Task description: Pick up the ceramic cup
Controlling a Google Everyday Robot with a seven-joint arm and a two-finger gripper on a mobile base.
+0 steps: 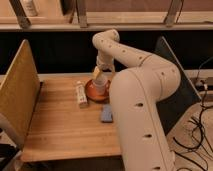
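— Wooden table [60, 125] filled the view, with a tall board [20, 97] standing along its left edge. Where was the ceramic cup [101, 86]?
— On the reddish-brown saucer [91, 94] near the back edge, with the gripper [98, 74] right at its rim.
— Clamped on it?
— I could not tell, though it was part open. A white bottle [81, 93] sat just left of the saucer, a grey-blue flat item [106, 113] nearer the front
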